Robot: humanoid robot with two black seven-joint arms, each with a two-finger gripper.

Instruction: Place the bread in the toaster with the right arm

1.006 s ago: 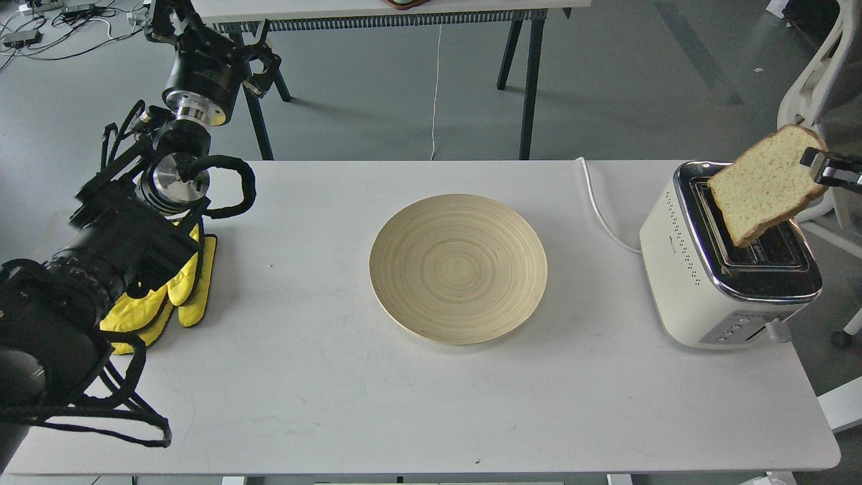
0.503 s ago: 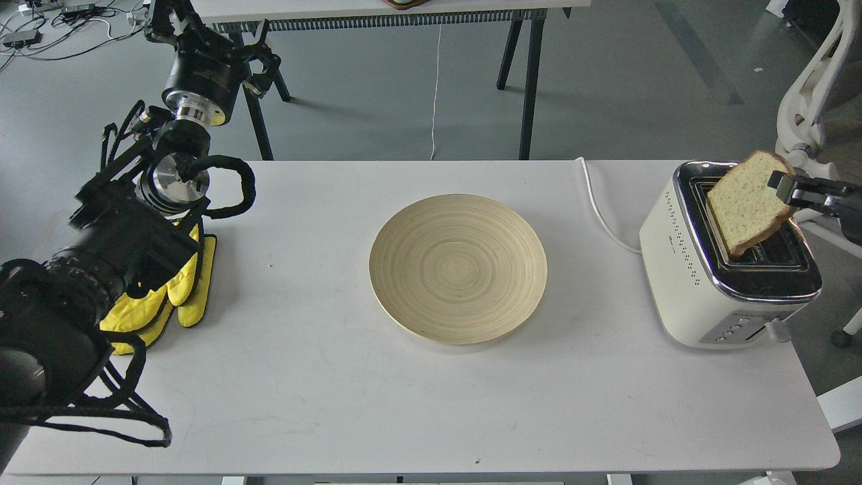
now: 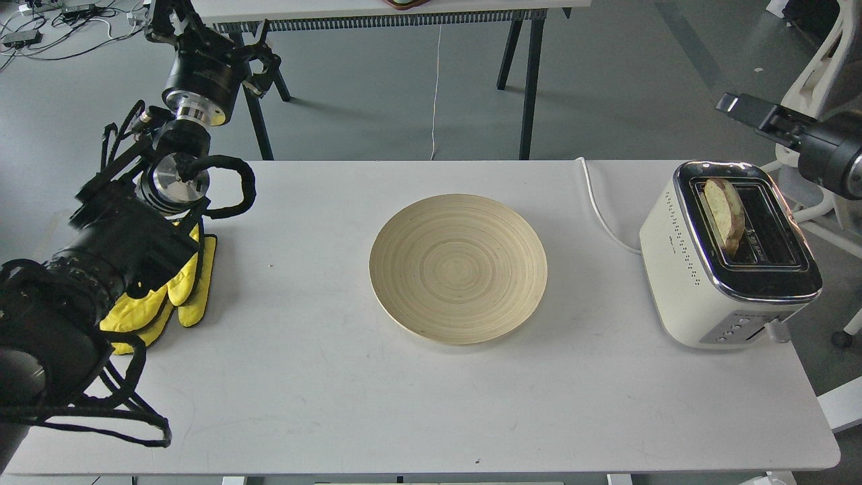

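The bread (image 3: 725, 213) sat in the left slot of the toaster (image 3: 727, 259), its crust poking above the chrome top and leaning slightly. The right tool (image 3: 734, 105) hung above and behind the toaster, holding nothing; whether its fingers were spread could not be told. A careless swing might clip the toaster or snag the cord (image 3: 601, 212). The left tool (image 3: 158, 20) was dark and cluttered, its state unreadable. Most of the right arm was cut off.

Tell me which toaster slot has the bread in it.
The slot nearer the plate: the bread stands in the toaster there; the other slot is empty.
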